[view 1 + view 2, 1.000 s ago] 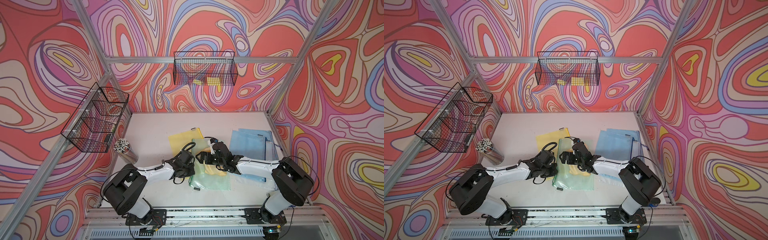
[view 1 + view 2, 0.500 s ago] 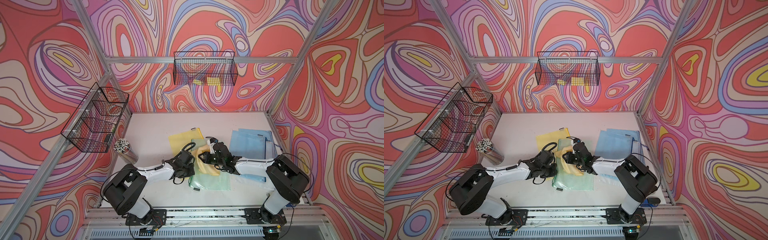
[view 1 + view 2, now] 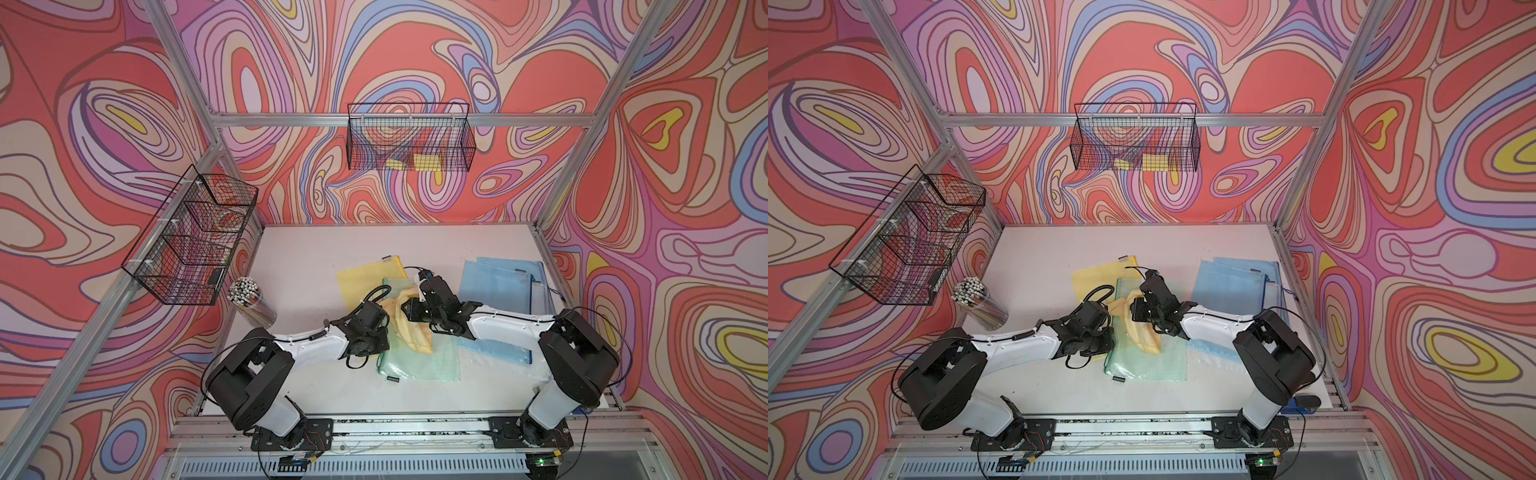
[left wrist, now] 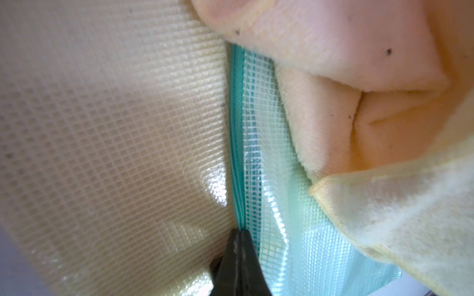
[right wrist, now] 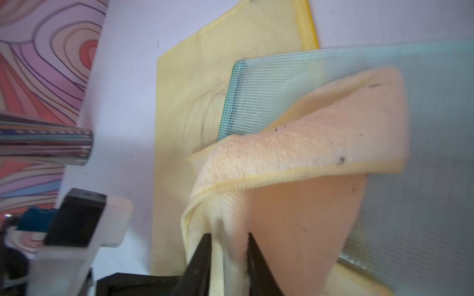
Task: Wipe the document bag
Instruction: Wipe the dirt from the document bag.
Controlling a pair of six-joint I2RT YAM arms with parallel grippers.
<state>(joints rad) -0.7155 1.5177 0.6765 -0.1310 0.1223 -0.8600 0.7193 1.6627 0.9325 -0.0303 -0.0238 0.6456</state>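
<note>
Restraint and wiping are split between the arms. Subject item, a green translucent mesh document bag [image 3: 419,361], lies flat on the white table [image 3: 324,249] near its front middle, overlapping a yellow mesh document bag [image 3: 361,282]. The left gripper [image 4: 239,242] is clenched, with its tips at the teal zip edge. This is judged to anchor the bag against sliding; whether it pinches or merely presses cannot be told. The right gripper [image 5: 228,246] grasps a fold of the crumpled yellow microfibre cloth [image 3: 411,328], which drapes onto the green bag so a drag would wipe it.
</note>
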